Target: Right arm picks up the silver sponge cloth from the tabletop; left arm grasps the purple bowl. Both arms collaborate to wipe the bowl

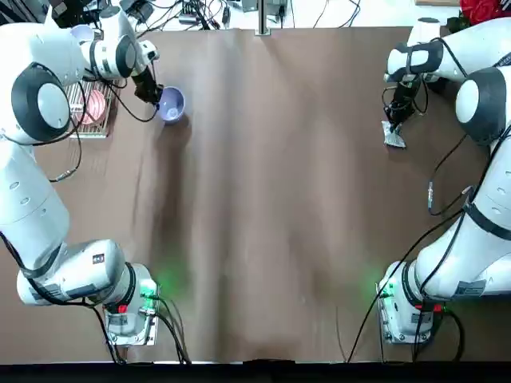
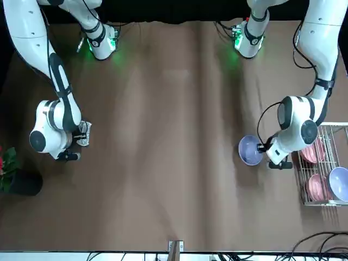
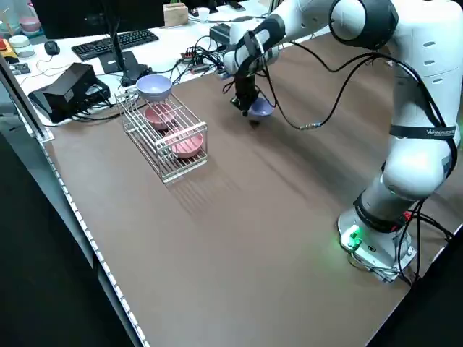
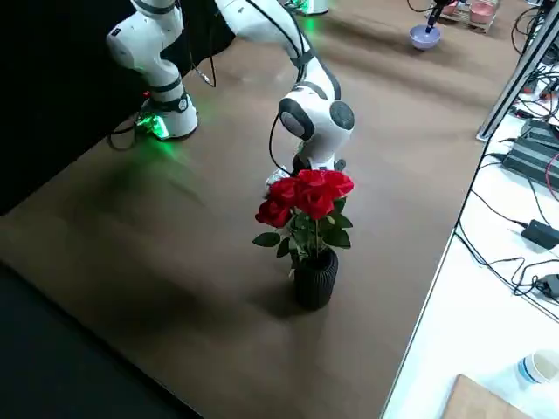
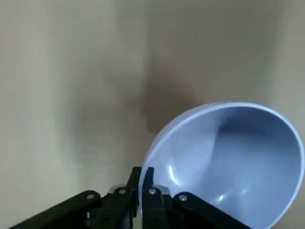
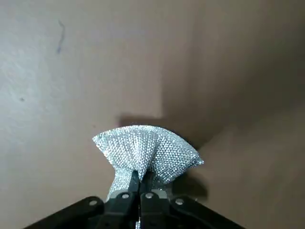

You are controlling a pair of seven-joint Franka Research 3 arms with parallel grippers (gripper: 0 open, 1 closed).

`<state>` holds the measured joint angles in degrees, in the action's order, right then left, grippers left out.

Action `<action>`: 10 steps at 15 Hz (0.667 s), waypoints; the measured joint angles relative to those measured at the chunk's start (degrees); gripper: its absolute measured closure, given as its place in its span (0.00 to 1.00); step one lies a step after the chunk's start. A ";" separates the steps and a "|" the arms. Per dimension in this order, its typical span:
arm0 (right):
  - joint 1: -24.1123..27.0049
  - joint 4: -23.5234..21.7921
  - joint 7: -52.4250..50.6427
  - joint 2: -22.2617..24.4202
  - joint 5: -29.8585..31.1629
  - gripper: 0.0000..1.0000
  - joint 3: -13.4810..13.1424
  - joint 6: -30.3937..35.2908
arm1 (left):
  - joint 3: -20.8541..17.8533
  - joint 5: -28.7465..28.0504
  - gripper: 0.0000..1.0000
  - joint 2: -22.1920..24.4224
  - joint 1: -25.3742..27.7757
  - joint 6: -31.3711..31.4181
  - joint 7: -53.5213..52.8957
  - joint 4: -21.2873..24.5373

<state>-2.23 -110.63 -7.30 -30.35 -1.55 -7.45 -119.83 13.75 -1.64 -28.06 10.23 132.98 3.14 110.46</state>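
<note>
My left gripper (image 5: 141,183) pinches the purple bowl (image 5: 233,157) by one side of its rim, near the dish rack (image 3: 165,137), presumably so the inside stays free for wiping. Across the table, my right gripper (image 6: 142,183) has the silver cloth (image 6: 147,150) nipped at its middle, which leaves a fanned edge that should do the rubbing. I judge that bringing the two together comes next. I see nothing in the bowl; the rack holds pink bowls (image 3: 188,144), with another purple one (image 3: 154,87) on top.
</note>
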 joint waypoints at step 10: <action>-1.10 15.03 0.07 3.49 -0.73 0.98 0.23 11.91 | 19.34 -0.01 0.95 0.30 -4.02 0.01 26.15 -2.40</action>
<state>-3.32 -95.59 -7.23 -26.86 -2.28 -7.22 -107.92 33.10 -1.65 -27.77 6.21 132.99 29.29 108.06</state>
